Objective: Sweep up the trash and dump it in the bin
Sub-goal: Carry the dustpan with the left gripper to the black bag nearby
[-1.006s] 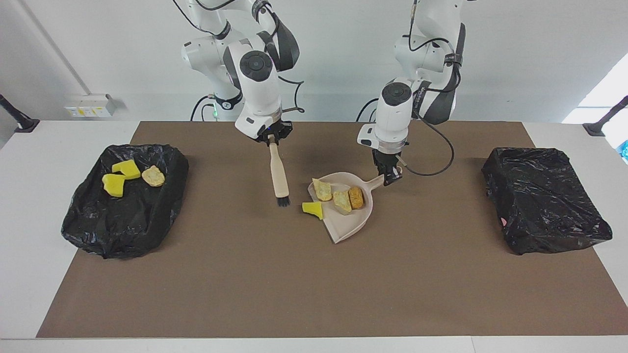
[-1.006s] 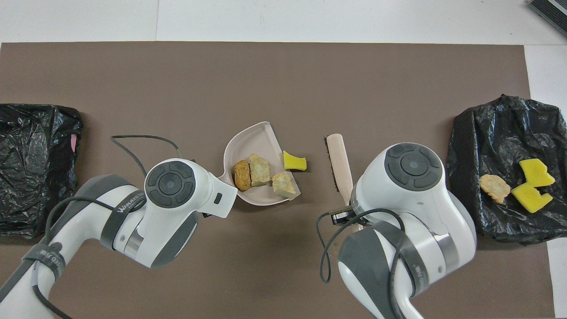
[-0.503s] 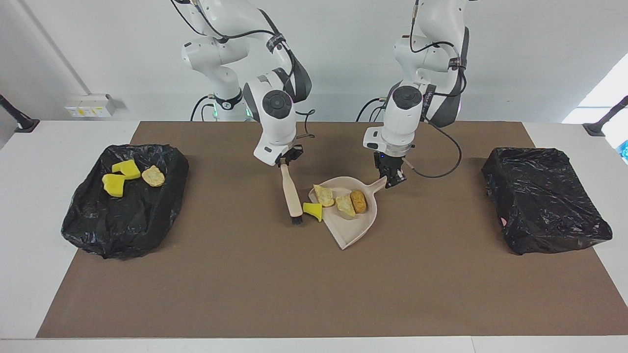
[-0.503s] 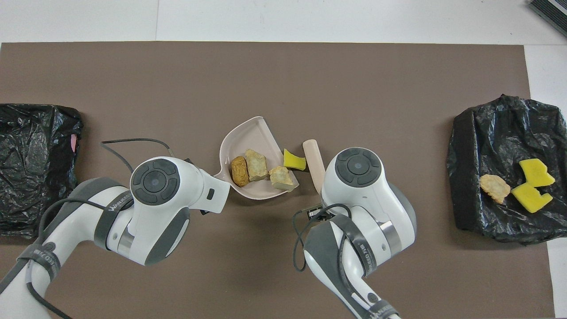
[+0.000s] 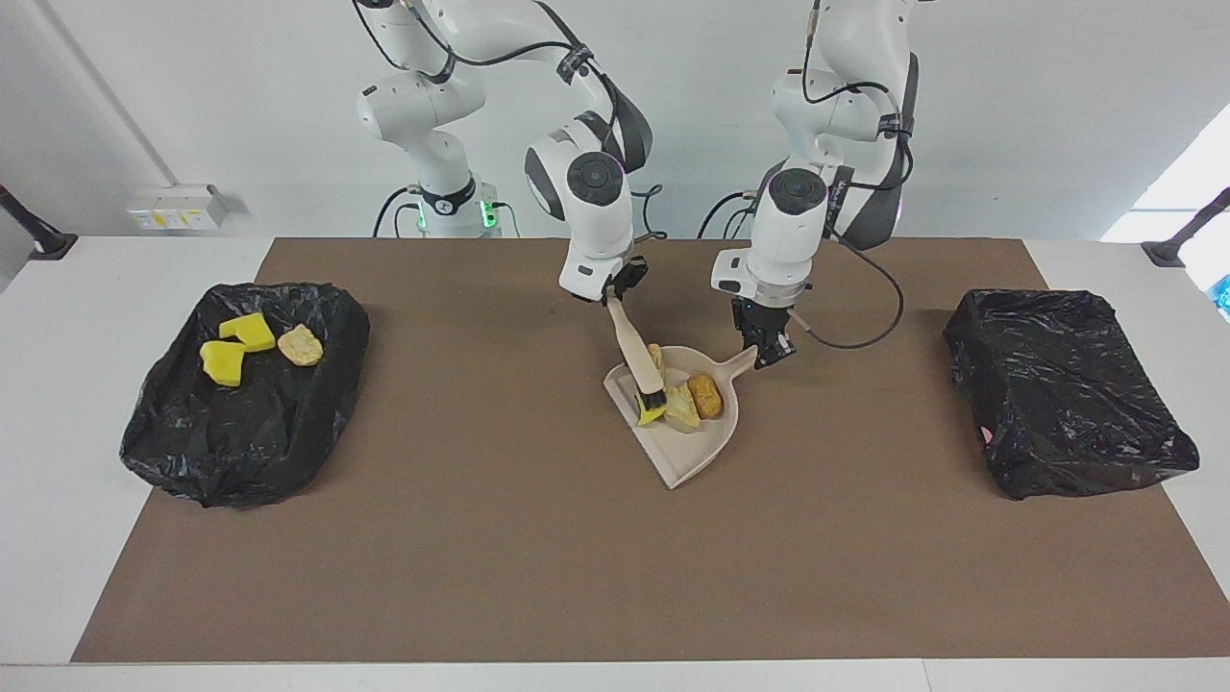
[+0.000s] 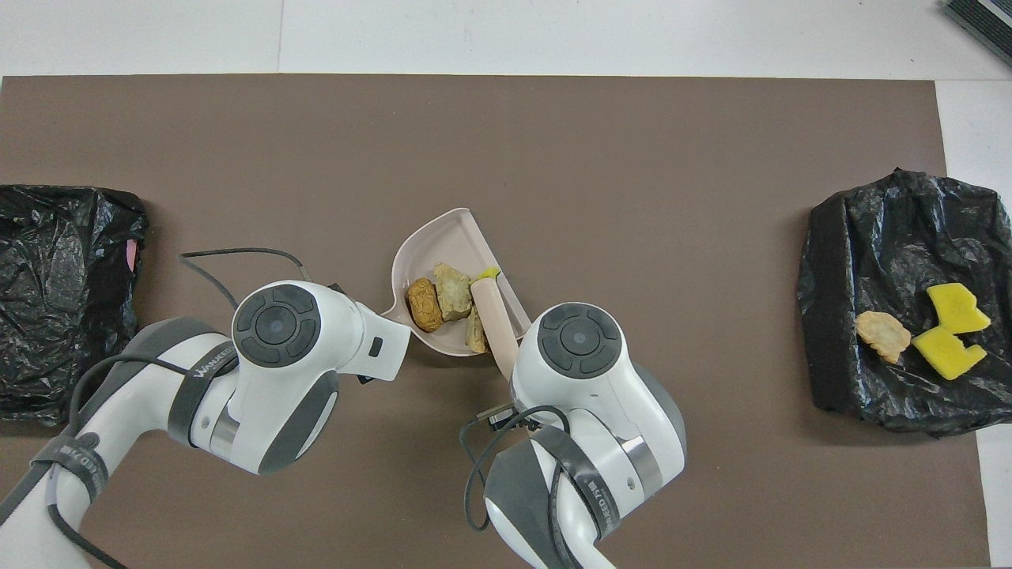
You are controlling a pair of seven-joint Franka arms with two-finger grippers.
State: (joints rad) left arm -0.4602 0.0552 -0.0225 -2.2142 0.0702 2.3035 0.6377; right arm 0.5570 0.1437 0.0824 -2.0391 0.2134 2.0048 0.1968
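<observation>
The beige dustpan (image 5: pixel 687 452) (image 6: pixel 443 237) lies mid-table on the brown mat. My left gripper (image 5: pixel 766 354) is shut on its handle. Trash sits in the pan: a yellow sponge piece (image 5: pixel 651 415) (image 6: pixel 486 273), two pale bread pieces (image 5: pixel 683 409) (image 6: pixel 453 290) and a golden-brown one (image 5: pixel 706 394) (image 6: pixel 424 303). My right gripper (image 5: pixel 615 293) is shut on the beige brush (image 5: pixel 629 346) (image 6: pixel 494 320). The brush slants down into the pan, with its black bristles (image 5: pixel 651 396) against the sponge piece. In the overhead view both grippers are hidden under their wrists.
A bin lined with a black bag (image 5: pixel 245 423) (image 6: pixel 901 237) stands at the right arm's end of the table. It holds two yellow sponge pieces (image 5: pixel 231 348) and a bread piece (image 5: pixel 300 344). Another black-bagged bin (image 5: pixel 1067 389) (image 6: pixel 63 269) stands at the left arm's end.
My right arm swept the brush toward the dustpan and pushed the yellow sponge piece off the mat into the pan. The left gripper and dustpan shifted slightly, then held still.
</observation>
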